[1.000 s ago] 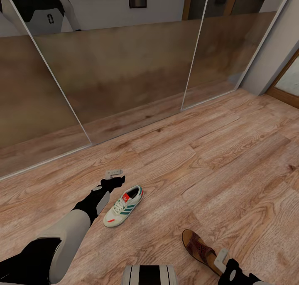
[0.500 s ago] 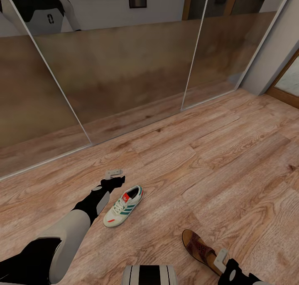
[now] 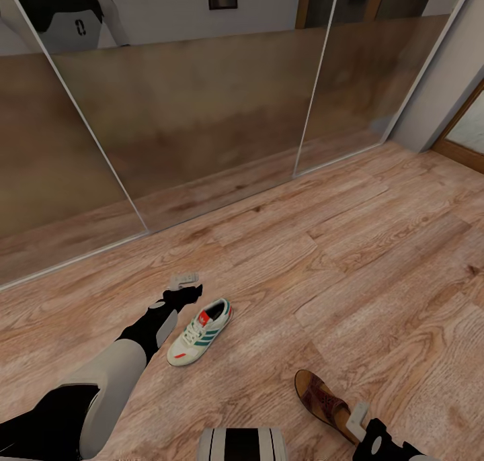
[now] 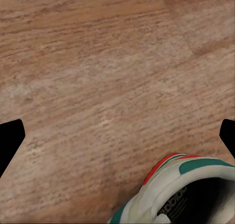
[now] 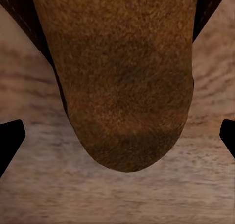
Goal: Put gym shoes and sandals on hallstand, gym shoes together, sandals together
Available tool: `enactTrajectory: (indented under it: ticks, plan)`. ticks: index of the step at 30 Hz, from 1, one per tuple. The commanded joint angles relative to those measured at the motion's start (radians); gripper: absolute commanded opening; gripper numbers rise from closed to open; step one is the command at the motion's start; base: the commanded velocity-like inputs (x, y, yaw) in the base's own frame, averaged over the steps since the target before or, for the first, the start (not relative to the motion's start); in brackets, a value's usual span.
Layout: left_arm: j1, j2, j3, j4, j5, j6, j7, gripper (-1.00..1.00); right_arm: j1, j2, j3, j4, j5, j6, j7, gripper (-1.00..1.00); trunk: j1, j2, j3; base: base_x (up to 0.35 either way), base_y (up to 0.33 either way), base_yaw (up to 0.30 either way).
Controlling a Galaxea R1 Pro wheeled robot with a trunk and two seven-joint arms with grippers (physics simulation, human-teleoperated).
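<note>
On the corridor floor [image 3: 376, 246], one gym shoe [image 3: 199, 332] lies just beside the left gripper [image 3: 184, 281], heel end toward it. Left gripper's jaws are spread wide, nothing between them, floor below. One sandal [image 3: 321, 398] lies near the frame's bottom edge, right gripper [image 3: 357, 417] at its near end, jaws apart around the sandal's rounded end, not clamped. Mirrored panels [image 3: 202, 111] behind.

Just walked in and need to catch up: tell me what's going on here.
The robot is working over the corridor floor with both arms low. Its left gripper is beside the heel of a gym shoe, open and not holding it. The right gripper sits open over a brown sandal. Both shoes lie on the floor.
</note>
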Motion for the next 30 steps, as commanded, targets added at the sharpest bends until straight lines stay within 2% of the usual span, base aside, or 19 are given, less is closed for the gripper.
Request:
enactTrajectory:
  ticks: [1, 3, 30]
  plan:
    - [0.0, -0.001, 0.003, -0.001, 0.009, 0.002, 0.0, 1.0, -0.001, 0.0, -0.004, 0.001, 0.011, 0.001, -0.002, 1.0, 0.0, -0.001, -0.005, 0.0, 0.0, 0.0]
    - [0.0, -0.001, 0.003, -0.001, 0.009, 0.002, 0.0, 1.0, -0.001, -0.001, -0.004, 0.001, 0.011, 0.001, -0.002, 1.0, 0.001, -0.001, -0.012, 0.0, 0.0, 0.0]
    - [0.0, -0.001, 0.003, -0.002, 0.009, 0.001, 0.0, 1.0, -0.001, -0.002, -0.005, 0.001, 0.01, 0.0, -0.002, 1.0, 0.001, -0.001, -0.012, 0.022, 0.0, 0.0]
